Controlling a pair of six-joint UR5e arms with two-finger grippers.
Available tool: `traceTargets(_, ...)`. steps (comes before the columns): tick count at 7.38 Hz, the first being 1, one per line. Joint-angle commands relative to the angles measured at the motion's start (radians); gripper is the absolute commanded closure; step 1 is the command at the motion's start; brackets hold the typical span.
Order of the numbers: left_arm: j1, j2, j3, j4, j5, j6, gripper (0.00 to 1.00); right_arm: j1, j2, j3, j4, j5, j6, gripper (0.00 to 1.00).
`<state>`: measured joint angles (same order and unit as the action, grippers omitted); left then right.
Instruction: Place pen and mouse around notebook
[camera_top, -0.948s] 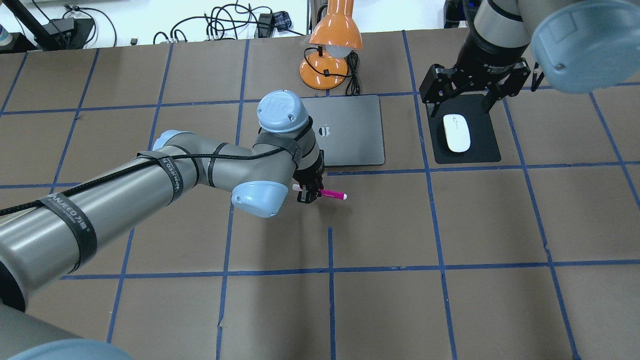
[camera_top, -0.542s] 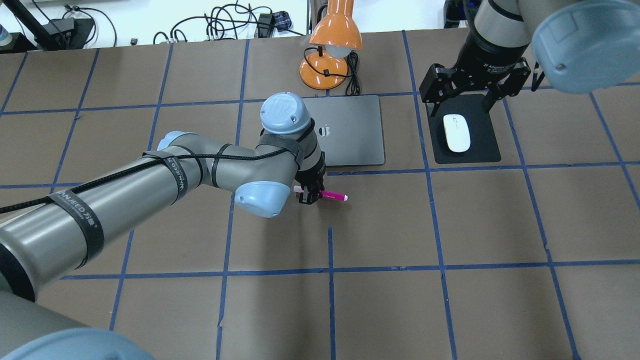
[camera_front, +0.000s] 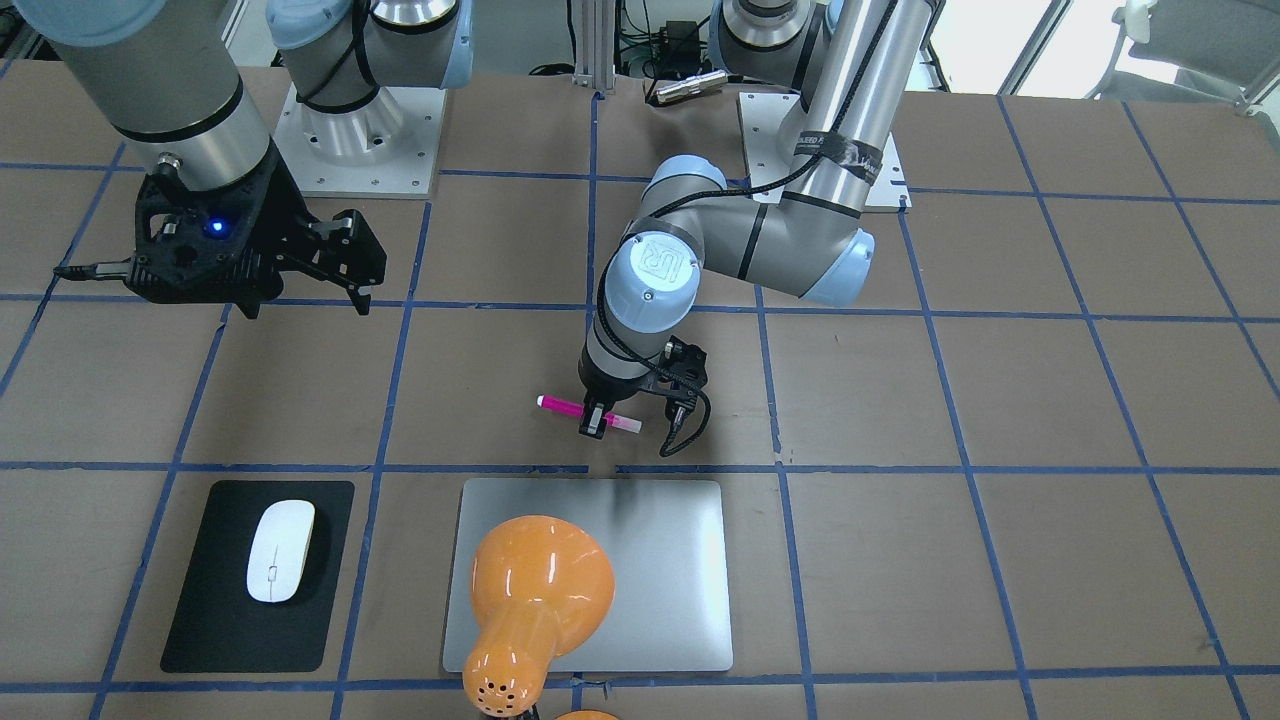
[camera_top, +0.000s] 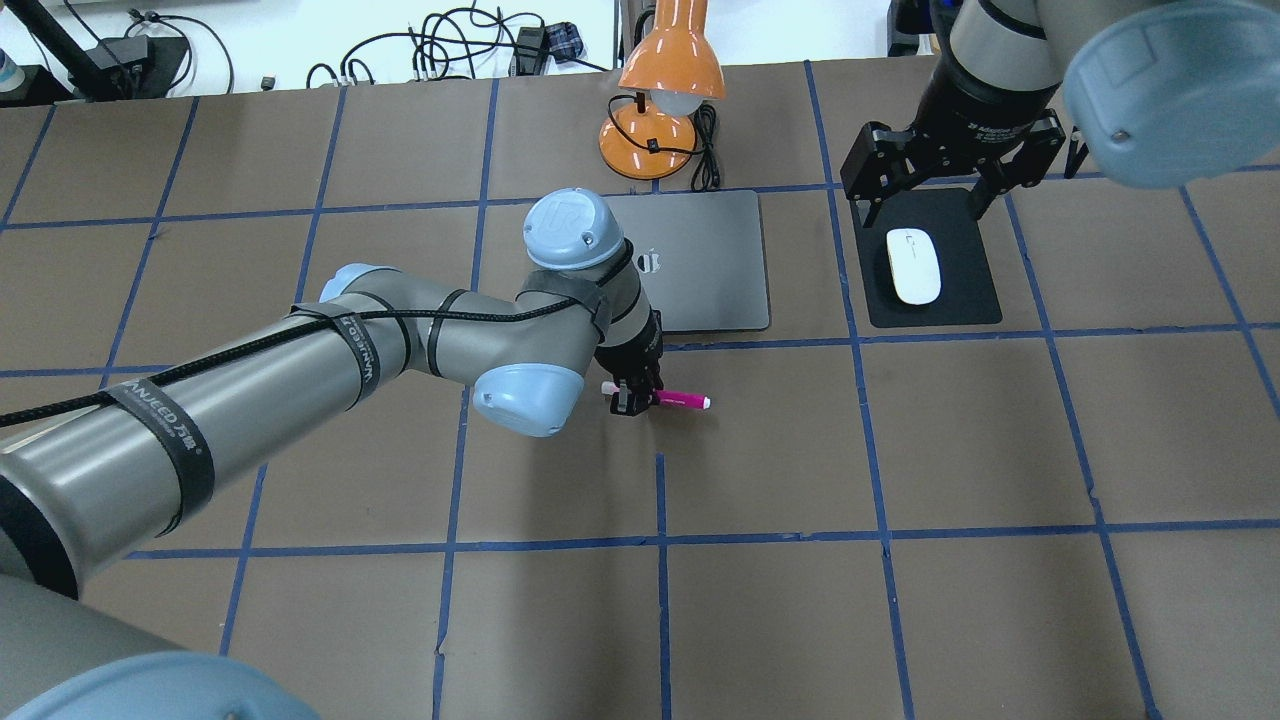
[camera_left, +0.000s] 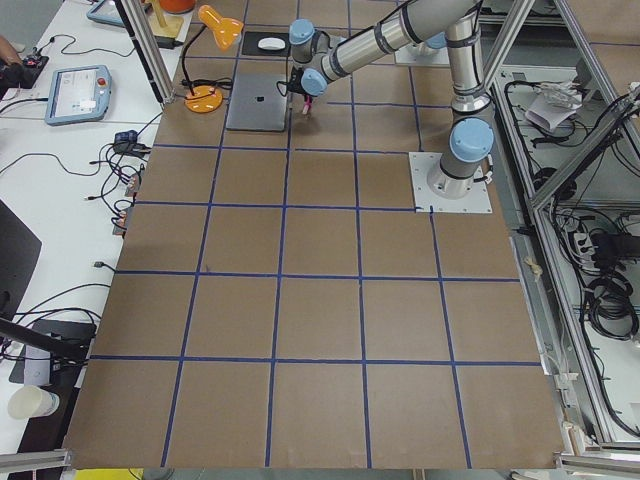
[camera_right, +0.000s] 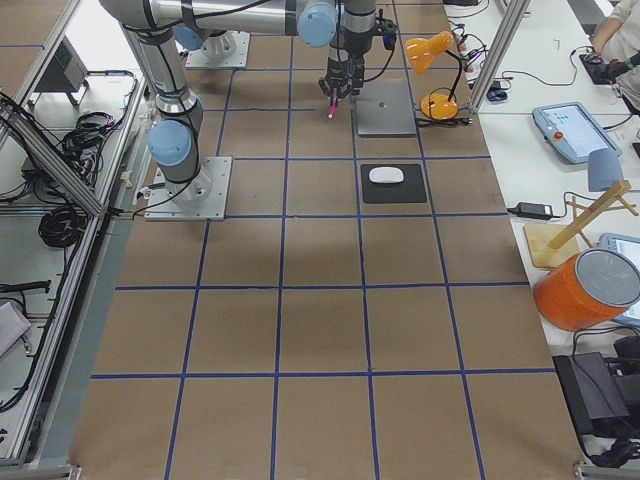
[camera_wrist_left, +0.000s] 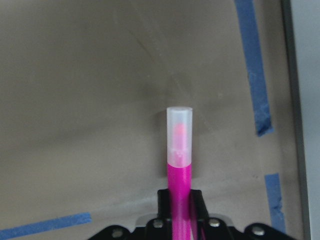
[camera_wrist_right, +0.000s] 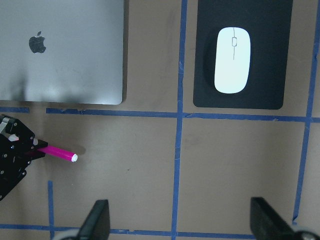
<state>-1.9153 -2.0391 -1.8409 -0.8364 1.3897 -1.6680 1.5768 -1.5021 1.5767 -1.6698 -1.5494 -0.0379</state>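
Note:
The magenta pen (camera_top: 682, 401) with its pale cap (camera_wrist_left: 179, 135) lies level in my left gripper (camera_top: 630, 400), which is shut on its middle, close over the table. It sits just in front of the near edge of the silver-grey notebook (camera_top: 710, 265). In the front-facing view the pen (camera_front: 560, 406) is a short gap from the notebook (camera_front: 660, 570). The white mouse (camera_top: 913, 265) rests on a black mat (camera_top: 955, 305) to the notebook's right. My right gripper (camera_top: 925, 205) hangs open high above bare table, touching nothing.
An orange desk lamp (camera_top: 660, 90) stands behind the notebook, its shade (camera_front: 530, 590) covering part of the lid in the front-facing view. Cables lie along the far table edge (camera_top: 440, 50). Blue tape lines grid the brown table (camera_top: 800, 600).
My left gripper has carried the pen a little to the right and toward the robot. The right gripper has stayed where it was, still open.

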Motion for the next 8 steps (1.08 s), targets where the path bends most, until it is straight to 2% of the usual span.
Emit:
traceTargets(1,0.002,0.0,-0.001,-0.001,0.003,0.002,0.35,-0.001,0.002,0.0,-0.001,-0.001,-0.002,0.0)
traceTargets(2,0.002,0.013,0.0,-0.006,0.006,0.002,0.02,-0.001,0.0,0.0,-0.001,0.0,-0.002,0.0)
traceTargets(4,0.015,0.04,0.006,-0.004,0.011,0.074,0.0,-0.001,0.0,0.0,-0.001,0.002,0.0,0.0)
traceTargets(5,0.045,0.043,0.005,-0.007,0.056,0.267,0.0,-0.001,0.0,0.0,-0.002,0.002,0.0,0.0)
traceTargets(8,0.172,0.094,0.011,-0.043,0.068,0.813,0.0,-0.001,0.0,0.0,-0.001,0.002,0.0,0.0)
